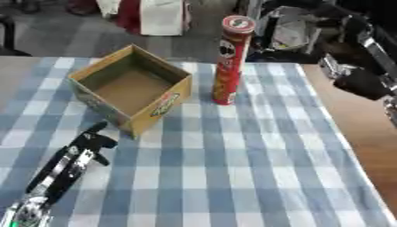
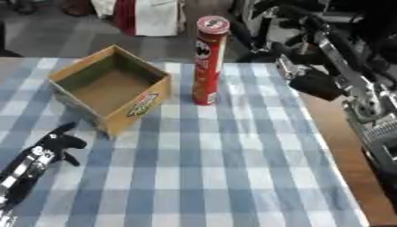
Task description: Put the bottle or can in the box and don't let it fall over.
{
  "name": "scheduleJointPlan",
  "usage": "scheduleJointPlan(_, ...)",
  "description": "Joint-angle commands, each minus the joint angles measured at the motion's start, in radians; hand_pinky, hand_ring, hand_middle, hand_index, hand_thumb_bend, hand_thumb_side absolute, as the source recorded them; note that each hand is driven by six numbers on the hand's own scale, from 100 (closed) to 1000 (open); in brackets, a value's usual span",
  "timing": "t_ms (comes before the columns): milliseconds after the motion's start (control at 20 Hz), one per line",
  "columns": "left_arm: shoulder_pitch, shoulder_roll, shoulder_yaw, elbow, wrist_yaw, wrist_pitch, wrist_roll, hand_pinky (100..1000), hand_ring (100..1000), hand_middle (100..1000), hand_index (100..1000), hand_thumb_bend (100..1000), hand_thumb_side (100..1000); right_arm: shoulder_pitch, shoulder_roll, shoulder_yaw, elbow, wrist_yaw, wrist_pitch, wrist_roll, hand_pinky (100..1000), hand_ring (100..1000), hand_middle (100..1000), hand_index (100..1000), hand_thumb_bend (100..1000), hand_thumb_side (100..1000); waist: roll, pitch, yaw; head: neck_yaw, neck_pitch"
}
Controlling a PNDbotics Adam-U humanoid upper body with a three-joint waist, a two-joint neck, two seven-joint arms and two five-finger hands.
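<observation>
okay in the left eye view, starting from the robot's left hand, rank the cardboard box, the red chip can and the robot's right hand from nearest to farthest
From the left hand, low on the left:
1. Cardboard box, just above and right of it, open and empty.
2. Red chip can, upright on the checked cloth, right of the box.
3. Right hand, raised over the table's right edge.

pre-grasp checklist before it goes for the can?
1. Red can upright on the checked tablecloth: ok.
2. Cardboard box open on top, nothing seen inside: ok.
3. Can stands apart from the box, to its right: ok.
4. Right hand on the can: not ok, it hangs to the can's right, not touching; fingers: cannot tell.
5. Left hand clear of the box: ok, low near the view's left, holding nothing.
</observation>
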Motion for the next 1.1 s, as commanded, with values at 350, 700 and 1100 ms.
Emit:
scheduleJointPlan(350,-0.069,-0.004,-0.057,-0.031,0.049,-0.017,-0.085,577,773,677,986,181,1000,-0.225,-0.085,-0.015,0.225,0.020,0.087,0.048,759,917,932,1000,100,753,-0.005,0.019,0.084,-0.152,-0.065)
scheduleJointPlan(700,-0.098,-0.006,-0.071,-0.036,0.065,-0.020,-0.110,577,773,677,983,183,1000,-0.401,0.020,0.013,0.401,0.120,0.120,0.109,775,923,939,1000,100,832,-0.008,0.031,0.119,-0.203,-0.085)
scheduleJointPlan(1100,-0.123,-0.008,-0.081,-0.041,0.077,-0.019,-0.125,576,774,677,981,184,1000,-0.536,0.084,0.022,0.622,0.204,0.056,0.123,802,923,941,1000,100,871,-0.015,0.041,0.147,-0.233,-0.102)
